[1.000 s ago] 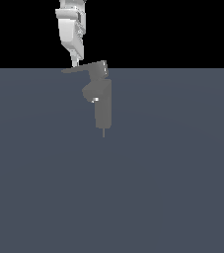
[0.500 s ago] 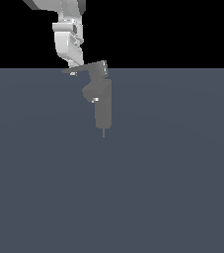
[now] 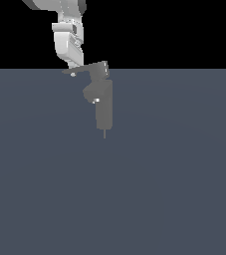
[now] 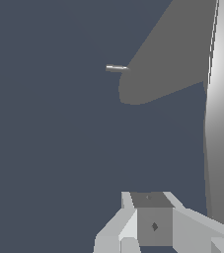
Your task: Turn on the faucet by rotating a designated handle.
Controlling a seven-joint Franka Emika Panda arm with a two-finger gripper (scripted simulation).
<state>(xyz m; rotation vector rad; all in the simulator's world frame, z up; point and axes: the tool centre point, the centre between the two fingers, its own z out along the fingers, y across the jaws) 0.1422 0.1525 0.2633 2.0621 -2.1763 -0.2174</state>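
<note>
While the white arm (image 3: 67,35) reached down from the twelve o'clock edge of the exterior view, its claw (image 3: 73,69) sat at the thin outer tip of the handle (image 3: 87,68), at or just beside it; whether it actually touched could not be told. Whether the claw was spread or pressed together could not be told either, since its fingers merged into one pale shape there and the wrist view showed only part of them (image 4: 133,227).

The faucet (image 3: 103,107) stood in the upper middle of the exterior view, on the flat slate-blue table (image 3: 134,189). Its upright grey body rose to a blocky cap, from which the tapered handle blade ran toward nine o'clock, roughly level. A rounded bulge with a small shiny spot (image 3: 95,100) faced eight o'clock from the body. A thin pin stuck out at the body's six o'clock end.

From the wrist camera a broad grey surface (image 4: 182,49) and a small bright pin (image 4: 116,67) appeared.
</note>
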